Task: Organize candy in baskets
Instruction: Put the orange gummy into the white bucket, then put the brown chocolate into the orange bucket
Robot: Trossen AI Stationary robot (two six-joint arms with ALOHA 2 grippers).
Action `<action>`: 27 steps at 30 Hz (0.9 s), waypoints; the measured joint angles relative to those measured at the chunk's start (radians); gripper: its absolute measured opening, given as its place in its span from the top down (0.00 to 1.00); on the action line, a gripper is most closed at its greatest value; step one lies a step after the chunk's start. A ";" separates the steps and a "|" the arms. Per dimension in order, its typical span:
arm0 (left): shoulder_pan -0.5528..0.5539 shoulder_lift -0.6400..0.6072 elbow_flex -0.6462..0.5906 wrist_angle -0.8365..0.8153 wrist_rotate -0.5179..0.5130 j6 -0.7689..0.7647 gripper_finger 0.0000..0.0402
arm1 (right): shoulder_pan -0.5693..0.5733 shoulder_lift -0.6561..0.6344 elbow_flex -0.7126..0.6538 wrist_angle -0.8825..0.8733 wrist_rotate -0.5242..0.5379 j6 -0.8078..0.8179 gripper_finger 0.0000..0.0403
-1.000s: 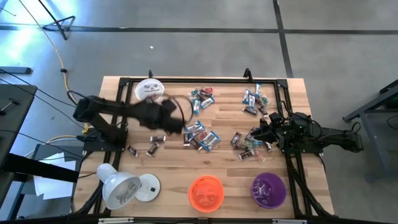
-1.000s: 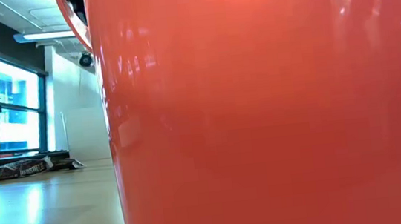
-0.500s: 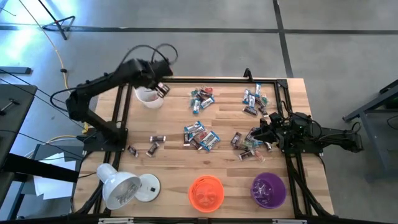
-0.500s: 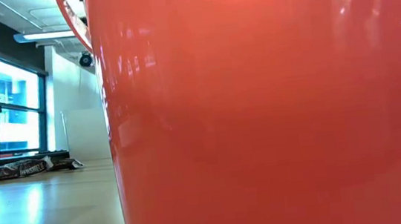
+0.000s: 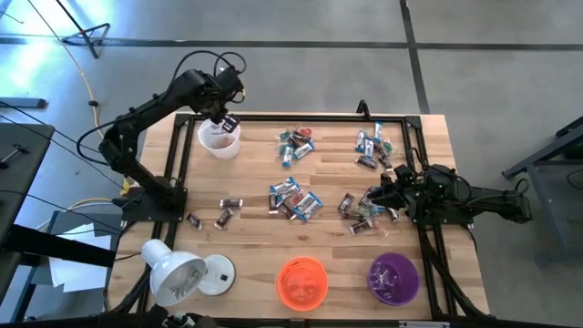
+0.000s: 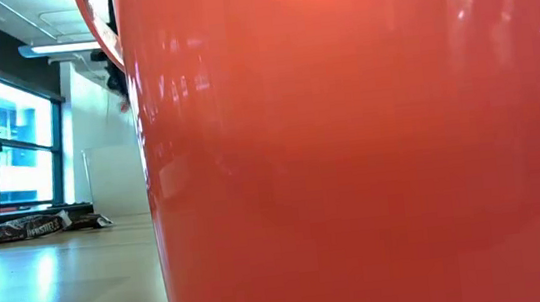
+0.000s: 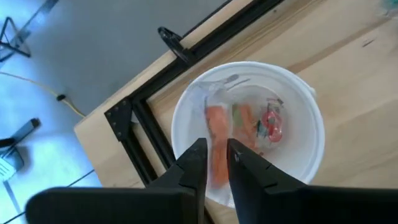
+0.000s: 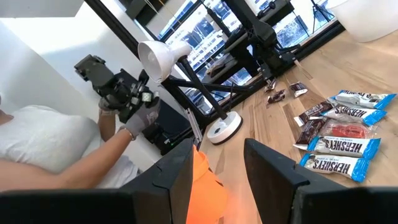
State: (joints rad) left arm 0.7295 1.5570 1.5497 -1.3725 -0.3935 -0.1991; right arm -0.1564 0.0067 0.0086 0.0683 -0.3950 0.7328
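Three baskets show from above: white [image 5: 219,139] at the worktop's [image 5: 255,237] far left corner, orange [image 5: 301,281] and purple [image 5: 393,277] along the near edge. A second ago the left claw [image 5: 224,116] hovered mid-worktop; now it hangs over the white basket, so a delivery looks underway. The right claw [image 5: 387,194] waits well above loose candy [image 5: 293,198].

Low view: mostly the orange basket's wall [image 6: 350,143].

Left wrist: fingers [image 7: 194,163] slightly parted, holding nothing; pinkish-orange wrapped candy [image 7: 219,140] lies inside the basket.

Right wrist: fingers [image 8: 177,171] apart, empty; blue-and-white bars [image 8: 339,152] lie beyond.
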 joint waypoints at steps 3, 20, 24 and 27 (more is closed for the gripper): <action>0.006 0.000 0.000 -0.004 0.005 -0.019 0.83 | 0.000 0.000 0.000 0.000 0.000 0.000 0.66; -0.131 0.000 0.000 -0.098 0.073 0.000 0.75 | 0.000 0.000 0.000 0.000 0.000 0.000 0.66; -0.176 0.000 0.000 -0.098 0.071 -0.024 0.75 | 0.000 0.000 0.000 0.000 0.000 0.000 0.66; -0.214 0.000 0.000 -0.104 0.074 -0.053 0.75 | 0.000 0.000 0.000 0.000 0.000 0.000 0.66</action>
State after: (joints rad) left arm 0.5154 1.5566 1.5497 -1.4766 -0.3195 -0.2521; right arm -0.1566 0.0067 0.0086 0.0681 -0.3947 0.7326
